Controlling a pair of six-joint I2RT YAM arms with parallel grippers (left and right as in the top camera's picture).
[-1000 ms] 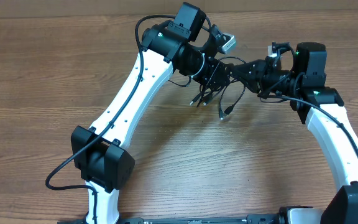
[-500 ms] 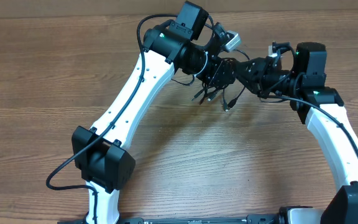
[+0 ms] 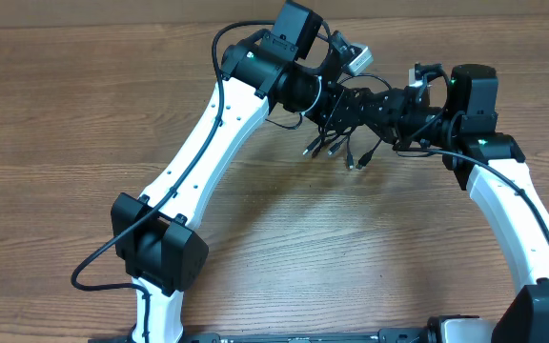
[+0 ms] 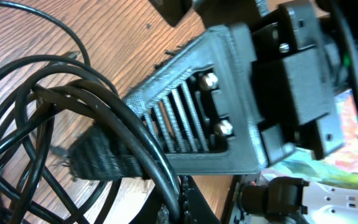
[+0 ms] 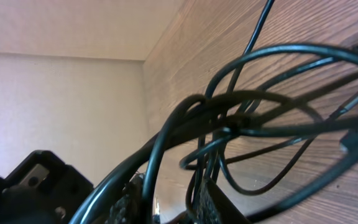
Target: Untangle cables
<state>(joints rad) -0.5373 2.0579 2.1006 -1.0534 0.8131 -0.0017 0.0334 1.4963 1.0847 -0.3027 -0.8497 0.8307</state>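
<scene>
Cables (image 3: 339, 143) bunched near far table (image 3: 65, 114) edge, L gripper (image 3: 344, 99) clamped on them, R gripper (image 3: 372, 103) unclear, front open

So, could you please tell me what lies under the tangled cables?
Bare wooden table shows under the cables, whose plug tips hang toward it. The patch directly below the dense knot is covered in every view.
</scene>
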